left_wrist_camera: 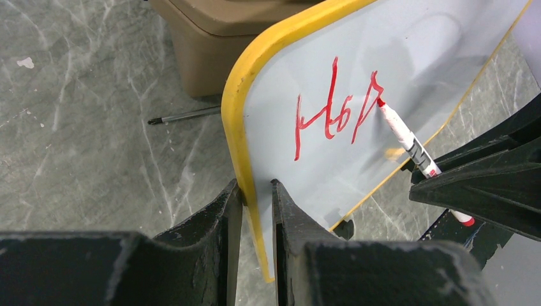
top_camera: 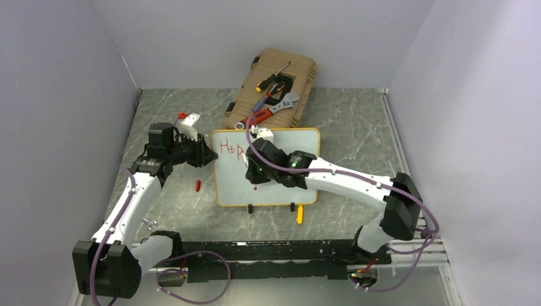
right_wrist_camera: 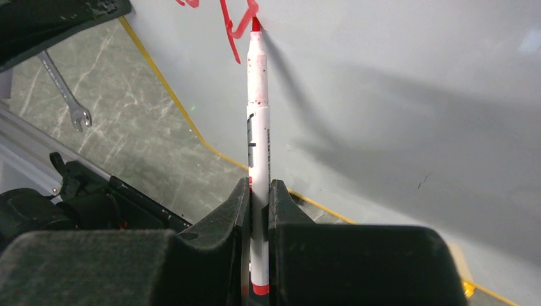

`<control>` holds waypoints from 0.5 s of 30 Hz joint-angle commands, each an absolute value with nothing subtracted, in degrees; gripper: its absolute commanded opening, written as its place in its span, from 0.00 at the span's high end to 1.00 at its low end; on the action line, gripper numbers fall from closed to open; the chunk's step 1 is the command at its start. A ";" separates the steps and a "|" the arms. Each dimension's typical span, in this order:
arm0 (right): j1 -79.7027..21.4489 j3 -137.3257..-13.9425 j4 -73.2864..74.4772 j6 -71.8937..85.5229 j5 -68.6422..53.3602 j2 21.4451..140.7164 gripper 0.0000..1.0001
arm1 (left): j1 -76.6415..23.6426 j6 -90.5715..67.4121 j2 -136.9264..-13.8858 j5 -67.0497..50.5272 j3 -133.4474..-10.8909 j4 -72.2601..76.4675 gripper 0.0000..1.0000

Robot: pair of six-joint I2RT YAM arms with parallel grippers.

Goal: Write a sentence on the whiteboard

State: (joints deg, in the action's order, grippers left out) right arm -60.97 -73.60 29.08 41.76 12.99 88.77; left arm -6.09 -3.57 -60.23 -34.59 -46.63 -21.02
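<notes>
Whiteboard sits centre-scene, left edge pinched by left gripper so it won't slide under pen pressure; right gripper clamps red marker, tip touching third letter of sentence, barely begun.

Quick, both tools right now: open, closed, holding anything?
Left tool: closed on the whiteboard, at its yellow edge.
Right tool: closed on the red marker.

Tool case blocks behind the whiteboard; room lies to its right.
</notes>
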 commanded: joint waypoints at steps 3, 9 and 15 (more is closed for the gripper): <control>-61.08 -72.17 31.08 43.30 14.35 87.87 1.00 | -7.03 -2.02 -59.41 -36.24 -47.71 -21.71 1.00; -60.76 -72.68 32.54 43.42 16.44 87.54 1.00 | -7.03 -2.02 -59.41 -36.23 -47.71 -21.71 1.00; -59.97 -73.65 33.44 43.08 17.96 87.03 1.00 | -7.03 -2.01 -59.35 -36.12 -47.68 -21.77 1.00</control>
State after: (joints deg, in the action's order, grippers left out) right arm -61.32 -72.62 30.65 42.52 13.50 88.75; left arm -6.09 -3.55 -60.23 -34.52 -46.63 -21.02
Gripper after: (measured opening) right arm 0.110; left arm 0.248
